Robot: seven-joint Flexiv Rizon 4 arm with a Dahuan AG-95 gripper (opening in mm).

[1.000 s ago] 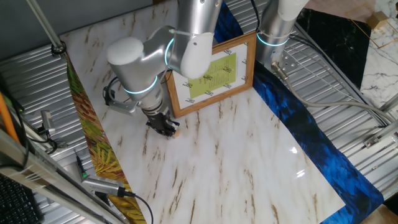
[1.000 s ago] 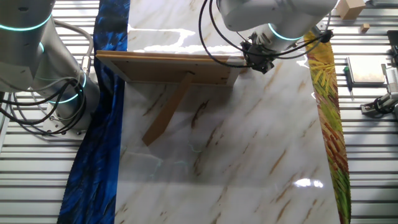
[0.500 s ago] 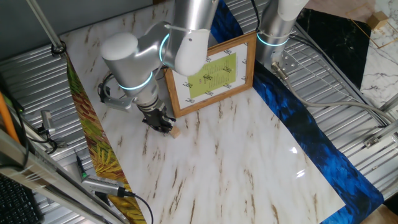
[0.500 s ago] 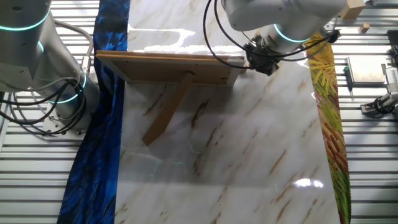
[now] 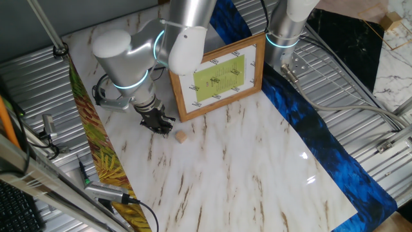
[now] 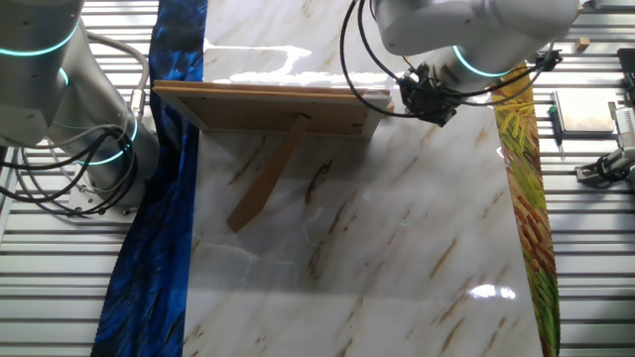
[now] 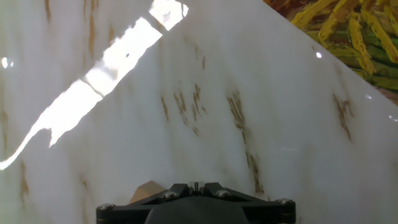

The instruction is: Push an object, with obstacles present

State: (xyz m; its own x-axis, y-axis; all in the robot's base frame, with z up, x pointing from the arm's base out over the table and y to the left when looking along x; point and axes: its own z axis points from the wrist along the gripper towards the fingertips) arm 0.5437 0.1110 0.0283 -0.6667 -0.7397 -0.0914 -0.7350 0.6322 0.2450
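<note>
- Block (image 5: 181, 136): lies on the desk (image 5: 244, 167) just off the picture frame's (image 5: 219, 77) near corner; too small to judge its long axis.
- Claw (image 5: 158, 124): beside the block, apart from it; closed.

The picture frame (image 5: 217, 76) stands propped upright across the far part of the counter (image 5: 244, 167), blocking passage there. The block (image 5: 182, 136) lies just off the frame's corner, with open marble on its near side. A blue cloth strip (image 5: 322, 142) borders one edge.
</note>
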